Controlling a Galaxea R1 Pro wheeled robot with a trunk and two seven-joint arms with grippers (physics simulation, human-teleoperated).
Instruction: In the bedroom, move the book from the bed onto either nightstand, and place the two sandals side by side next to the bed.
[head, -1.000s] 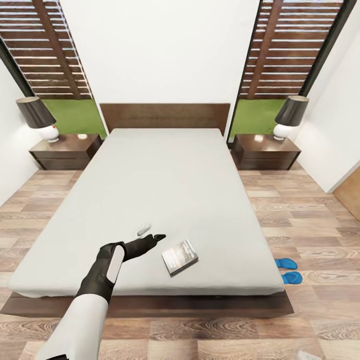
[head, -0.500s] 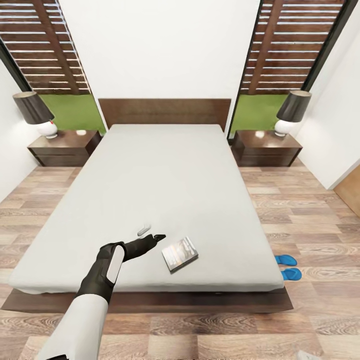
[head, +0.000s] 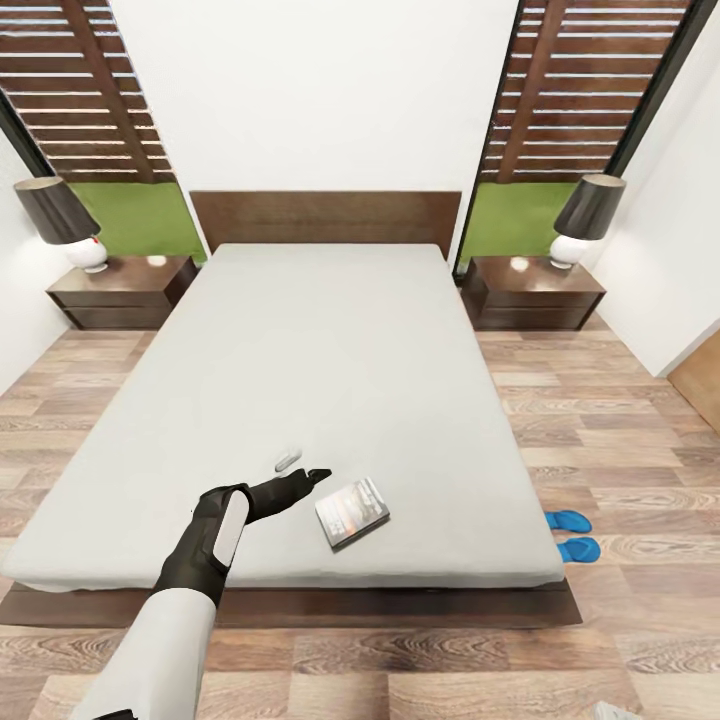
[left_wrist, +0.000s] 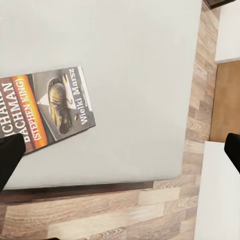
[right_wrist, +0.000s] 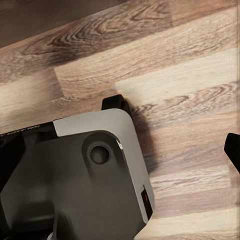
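The bedroom floor (head: 620, 420) is brown planks, and the bed (head: 330, 380) takes the middle of the head view, its pale mattress reaching up to the dark headboard. Compared w/ the head views of a moment ago, the whole picture has slid a bit: headboard and both nightstands sit higher, and the foot edge of the bed has shifted too. So the camera moved, prob. the base or trunk adjusting at the foot of the bed; the things themselves did not.

One nightstand (head: 120, 290) stands at the left of the headboard, the other nightstand (head: 535, 290) at the right, each w/ a lamp on top. Both are well apart from the book.

The left arm reaches over the foot end of the mattress. The left gripper (head: 318, 474) hangs just beside the book (head: 352, 511), not touching it as far as can be judged. In the left wrist view the two fingertips (left_wrist: 10, 155) show far apart at opposite edges, so the pincer is spread, w/ the book (left_wrist: 45, 110) lying flat by one tip.

The two sandals (head: 572, 534) lie on the floor close to the bed's right side.

The right gripper (right_wrist: 120, 155) points at the floor by the robot base (right_wrist: 85, 185); its tips stand spread, nothing between them.

Judgement: book pick-up is the step in hand, grasp not yet made.
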